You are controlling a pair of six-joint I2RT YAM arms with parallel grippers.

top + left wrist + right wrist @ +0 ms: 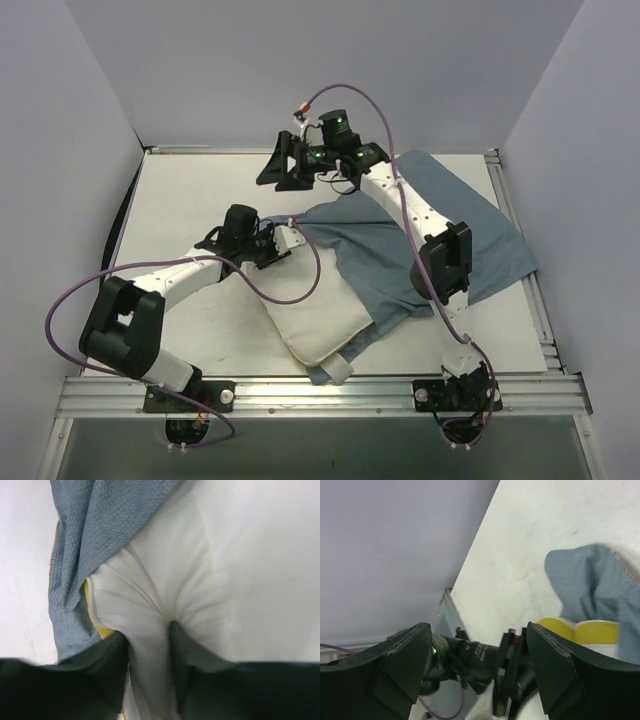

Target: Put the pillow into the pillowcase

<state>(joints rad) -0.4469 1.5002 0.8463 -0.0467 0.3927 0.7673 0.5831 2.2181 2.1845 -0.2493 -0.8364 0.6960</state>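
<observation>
Here, surface (200, 190): white, walled on three sides; both arms bolted at its near edge
Pillow (315, 315): lies diagonally near the middle of the surface, most of its white top bare; yellow band shows at the far corner in the left wrist view
Pillowcase (470, 230): spread limp to the right and far side of the pillow; its grey-blue cloth overlaps the pillow's far and right edges; a strip also shows under the pillow's near end
Left arm: elbow folded low at the near left; forearm reaches right and away, almost level with the surface; wrist ends at the pillow's far left corner
Left hand (275, 245): down on the pillow; a raised fold of white cloth sits between the two fingers (112, 655) and touches both; creases fan out from it; pinched tight or slackened, cannot tell
Right arm: rises from the near right; elbow above the pillowcase; forearm slants away and left; wrist bent so the hand faces left
Right hand (283, 168): held above the bare far part of the surface, apart from pillow and pillowcase; fingers spread wide; released, nothing between them
</observation>
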